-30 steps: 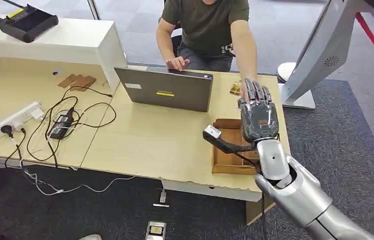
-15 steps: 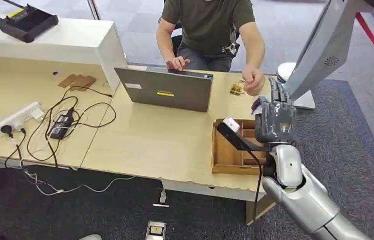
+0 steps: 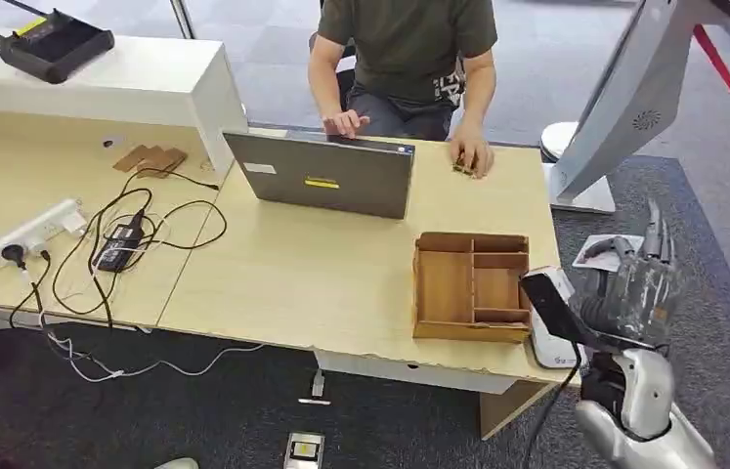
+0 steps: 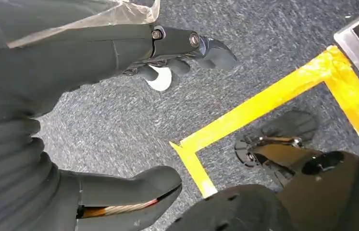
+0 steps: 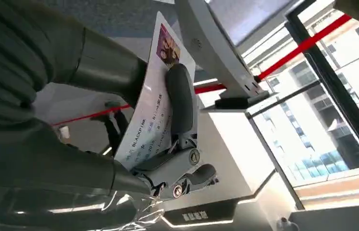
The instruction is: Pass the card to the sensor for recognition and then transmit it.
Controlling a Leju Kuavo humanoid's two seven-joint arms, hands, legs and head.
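We pinch the white printed card [image 5: 153,101] between our right hand's [image 3: 634,293] fingers [image 5: 181,96], beside the counter [image 3: 341,274]; our left hand's [image 4: 71,120] fingers hang spread

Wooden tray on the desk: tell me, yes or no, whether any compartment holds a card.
No: in the head view the wooden tray shows bare compartments, and the card sits in the right hand's fingers.

Desk layout, head view
The laptop [image 3: 326,174] stands behind the wooden tray [image 3: 469,285], the power strip [image 3: 23,235] lies far left, and a person [image 3: 403,49] sits behind the desk [image 3: 322,274].
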